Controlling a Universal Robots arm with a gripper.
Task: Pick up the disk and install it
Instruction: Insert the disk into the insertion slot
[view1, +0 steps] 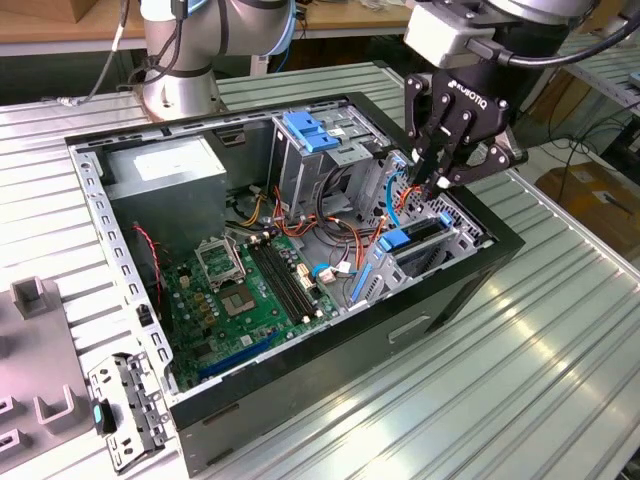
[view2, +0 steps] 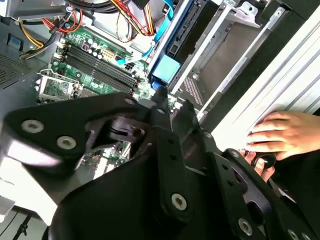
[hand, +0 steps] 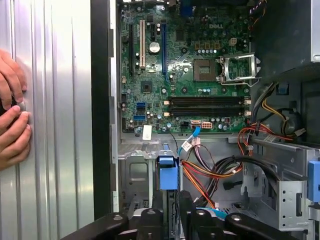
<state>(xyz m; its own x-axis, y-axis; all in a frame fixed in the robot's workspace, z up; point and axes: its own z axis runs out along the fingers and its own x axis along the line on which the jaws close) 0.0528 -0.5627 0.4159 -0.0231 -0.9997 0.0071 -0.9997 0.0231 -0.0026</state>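
Observation:
The disk (view1: 412, 240), dark with a bright blue carrier, stands on edge in the metal drive bay at the corner of the open computer case (view1: 300, 370) on the exterior view's right. Its blue end tab shows in both wrist views (hand: 167, 175) (view2: 165, 69). My gripper (view1: 428, 188) hangs just above the disk, pointing down and apart from it. Its black fingertips (view2: 160, 95) stand a narrow gap apart with nothing between them, so the gripper (view2: 173, 100) (hand: 175, 216) is open.
A green motherboard (view1: 240, 290), a grey power supply (view1: 165, 170), a light-blue latch plate (view1: 310, 130) and red, orange and blue cables fill the case. A person's hand (hand: 12, 115) (view2: 285, 132) rests on the ribbed table beside it. A loose metal bracket (view1: 125, 410) lies on the exterior view's left.

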